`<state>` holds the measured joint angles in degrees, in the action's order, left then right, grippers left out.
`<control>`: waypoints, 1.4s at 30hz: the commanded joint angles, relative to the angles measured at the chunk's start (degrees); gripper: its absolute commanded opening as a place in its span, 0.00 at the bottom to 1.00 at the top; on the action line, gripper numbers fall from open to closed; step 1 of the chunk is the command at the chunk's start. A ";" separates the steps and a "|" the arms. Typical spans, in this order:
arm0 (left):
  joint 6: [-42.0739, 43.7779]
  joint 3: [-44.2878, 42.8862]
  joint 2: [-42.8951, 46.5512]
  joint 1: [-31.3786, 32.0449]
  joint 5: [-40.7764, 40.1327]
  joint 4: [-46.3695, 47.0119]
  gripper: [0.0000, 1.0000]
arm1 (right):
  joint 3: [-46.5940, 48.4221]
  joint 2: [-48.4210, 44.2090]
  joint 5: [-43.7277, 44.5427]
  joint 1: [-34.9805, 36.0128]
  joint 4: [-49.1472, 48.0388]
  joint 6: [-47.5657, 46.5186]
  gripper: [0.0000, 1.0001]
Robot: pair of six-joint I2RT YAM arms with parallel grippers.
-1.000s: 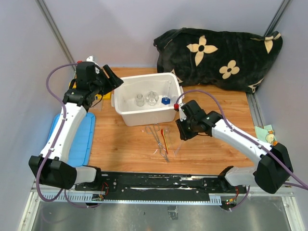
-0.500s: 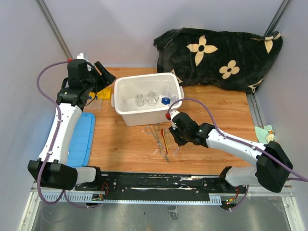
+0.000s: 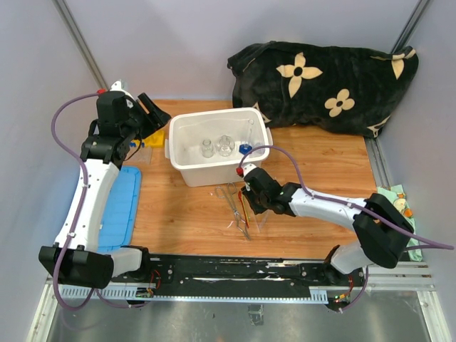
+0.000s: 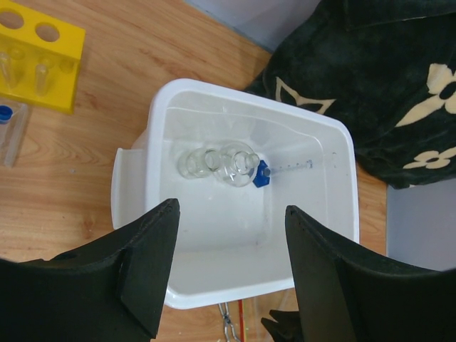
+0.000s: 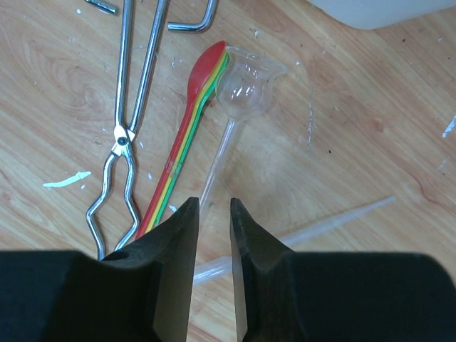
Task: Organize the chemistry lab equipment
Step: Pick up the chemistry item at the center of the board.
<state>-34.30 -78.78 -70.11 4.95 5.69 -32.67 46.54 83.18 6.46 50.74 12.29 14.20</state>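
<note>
Near the front of the table (image 3: 320,164), the right gripper (image 5: 214,206) sits low over the wood, jaws a narrow slit apart astride the stem end of a glass funnel (image 5: 246,82), not clamped on it. A red-orange tool (image 5: 192,121) lies just left, its tip against the funnel's bowl, with metal tweezers (image 5: 125,121) beside it and a clear pipette (image 5: 335,219) nearby. Beyond stands the white bin (image 4: 235,292), holding a flask (image 4: 239,164), a beaker (image 4: 192,162) and a blue-based piece (image 4: 262,173). The left gripper (image 4: 231,210) hangs above it, jaws wide and empty. Left of the bin are a yellow rack (image 4: 35,64) and a blue-capped tube (image 4: 11,125), with a blue lid (image 3: 117,206) nearer; a blanket (image 4: 370,92) lies at the back
</note>
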 commanded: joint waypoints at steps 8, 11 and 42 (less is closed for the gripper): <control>0.41 0.89 2.25 -0.29 0.26 1.03 0.66 | 1.57 4.89 -0.40 1.14 -3.64 0.92 0.24; 0.54 0.46 2.24 -0.29 0.11 0.83 0.66 | 1.26 5.98 -0.41 1.11 -4.31 0.79 0.24; -0.35 -0.22 -2.51 -0.29 2.34 4.24 0.66 | 15.52 -14.72 4.70 1.11 23.41 -2.25 0.01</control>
<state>-34.35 -77.95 -71.22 4.95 6.81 -31.07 56.36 73.30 9.61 51.00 26.06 14.00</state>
